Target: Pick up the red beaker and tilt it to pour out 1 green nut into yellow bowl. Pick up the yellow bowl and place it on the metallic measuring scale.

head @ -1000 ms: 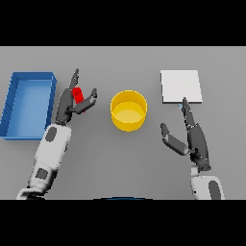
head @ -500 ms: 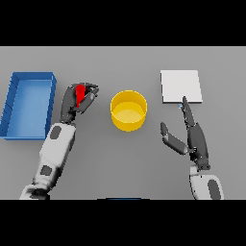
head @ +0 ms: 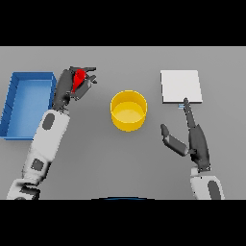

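My left hand (head: 72, 86) is curled around the red beaker (head: 79, 78), holding it tilted above the table, left of the yellow bowl (head: 128, 111). The bowl stands mid-table and looks empty inside. No green nut is visible. The metallic measuring scale (head: 180, 87), a flat pale square, lies at the back right. My right hand (head: 196, 141) hovers open just in front of the scale and to the right of the bowl, fingers straight, thumb spread toward the bowl.
A blue tray (head: 30, 101) with raised walls sits at the left edge of the table, right beside my left forearm.
The left hand closed on the red beaker, lifted it and tipped it, moving slightly toward the back of the table. The right hand has barely moved.
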Available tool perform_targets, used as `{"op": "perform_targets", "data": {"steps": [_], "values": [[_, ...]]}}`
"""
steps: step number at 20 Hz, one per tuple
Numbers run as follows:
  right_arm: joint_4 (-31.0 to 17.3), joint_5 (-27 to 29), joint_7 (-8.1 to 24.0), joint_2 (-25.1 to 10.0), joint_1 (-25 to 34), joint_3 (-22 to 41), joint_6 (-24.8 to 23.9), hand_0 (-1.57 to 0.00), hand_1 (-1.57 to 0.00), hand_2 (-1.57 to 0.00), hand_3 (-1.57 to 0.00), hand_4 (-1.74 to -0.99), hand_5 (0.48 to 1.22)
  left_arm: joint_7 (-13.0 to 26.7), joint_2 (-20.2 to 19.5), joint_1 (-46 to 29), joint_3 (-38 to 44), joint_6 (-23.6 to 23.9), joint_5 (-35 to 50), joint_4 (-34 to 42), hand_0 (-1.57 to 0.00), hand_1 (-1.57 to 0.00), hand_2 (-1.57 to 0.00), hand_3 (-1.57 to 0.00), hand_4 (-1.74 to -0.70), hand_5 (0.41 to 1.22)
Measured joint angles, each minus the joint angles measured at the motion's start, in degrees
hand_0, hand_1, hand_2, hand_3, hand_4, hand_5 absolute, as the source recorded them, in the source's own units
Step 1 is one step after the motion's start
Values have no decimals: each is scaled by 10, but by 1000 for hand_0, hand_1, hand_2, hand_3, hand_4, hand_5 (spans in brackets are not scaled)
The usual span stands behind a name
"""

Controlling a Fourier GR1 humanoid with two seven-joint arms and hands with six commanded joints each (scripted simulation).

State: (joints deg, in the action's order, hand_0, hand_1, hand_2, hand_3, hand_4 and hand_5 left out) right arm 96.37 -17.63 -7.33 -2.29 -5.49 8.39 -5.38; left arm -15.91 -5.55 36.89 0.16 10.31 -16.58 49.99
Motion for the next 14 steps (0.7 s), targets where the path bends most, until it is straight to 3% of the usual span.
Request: {"op": "perform_targets", "data": {"steps": [3,9,11,14], "values": [[5,2,11,-2,11,-1,4,1,1,1,1,-1092,663,48,-38,20,-71,-18,-78,25,-1559,-1560,-1560,-1555,-1735,1132],[5,1,2,1,2,2,4,1,1,1,1,-1096,670,93,-59,5,-140,-49,-129,77,-1564,-1564,-1564,-1561,-1737,1149],[4,8,-2,-1,2,1,10,1,1,1,1,-1069,685,123,-78,39,-175,-63,-176,72,-1566,-1566,-1566,-1564,-1739,1153],[3,1,-2,-1,-1,6,11,1,1,1,1,-1054,691,136,-96,85,-243,-105,-244,66,-1569,-1569,-1569,-1568,-1740,1186]]}}
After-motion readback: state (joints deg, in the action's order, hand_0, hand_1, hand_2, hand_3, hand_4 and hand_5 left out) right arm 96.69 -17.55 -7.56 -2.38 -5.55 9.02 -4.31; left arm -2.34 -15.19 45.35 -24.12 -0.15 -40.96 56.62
